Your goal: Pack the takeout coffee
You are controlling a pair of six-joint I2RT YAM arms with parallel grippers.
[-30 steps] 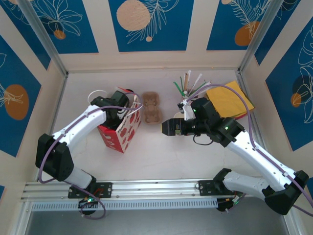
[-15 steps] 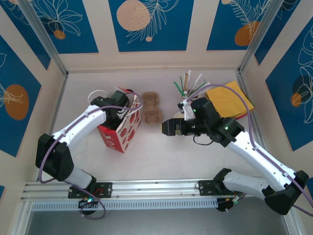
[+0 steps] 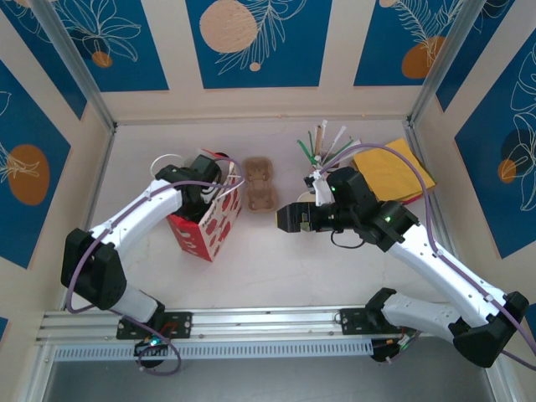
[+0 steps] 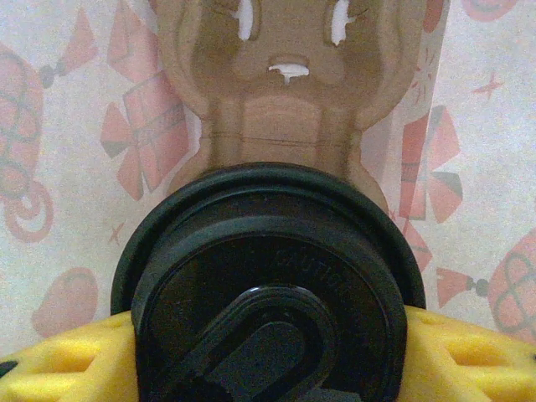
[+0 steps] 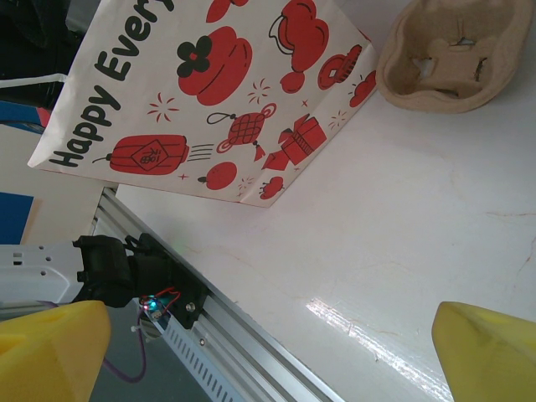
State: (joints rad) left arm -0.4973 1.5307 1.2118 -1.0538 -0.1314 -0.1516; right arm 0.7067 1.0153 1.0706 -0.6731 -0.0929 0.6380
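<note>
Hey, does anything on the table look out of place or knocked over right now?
The gift bag looks upright: its mouth faces up while the left gripper reaches into it with the lidded cup. The straws stand in a holder at the back. Nothing looks spilled.

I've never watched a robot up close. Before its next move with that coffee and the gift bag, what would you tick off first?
1. Grip: the takeout coffee sits between the yellow fingers of the left hand: ok.
2. Black lid pressed fully home: the cup body is hidden beneath it: cannot tell.
3. Left hand inside the gift bag: the arm reaches into its mouth, and printed paper shows behind the lid: ok.
4. Cup resting on the bag's bottom: hidden: cannot tell.
5. Right hand out of the way: open, empty, beside the cup carrier, apart from the bag: ok.
</note>
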